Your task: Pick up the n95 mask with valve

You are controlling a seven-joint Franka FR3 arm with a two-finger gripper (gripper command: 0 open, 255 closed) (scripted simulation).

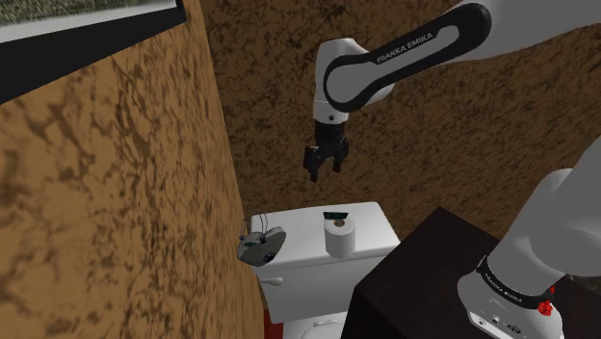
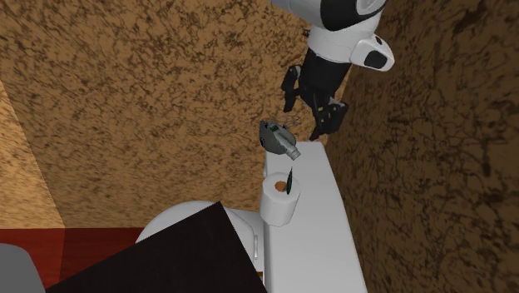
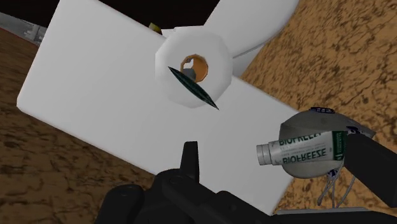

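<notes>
Holding the pincer [image 1: 325, 162] released and grasping nothing, above the white toilet tank [image 1: 371, 217]. Judging this as the approach, grasp not yet made. Seeing the grey valved mask [image 1: 260, 246] lying at the tank's end beside the brown wall [image 1: 116, 193], below the pincer and toward the shoulder view's left, beyond the paper roll [image 1: 339, 238], with a labelled tube [image 3: 305, 153] resting against it. Probably needing next: shifting over the mask, descending, closing on its dome, avoiding the tube.

Three downward views over one tank [image 1: 300, 236]
</notes>
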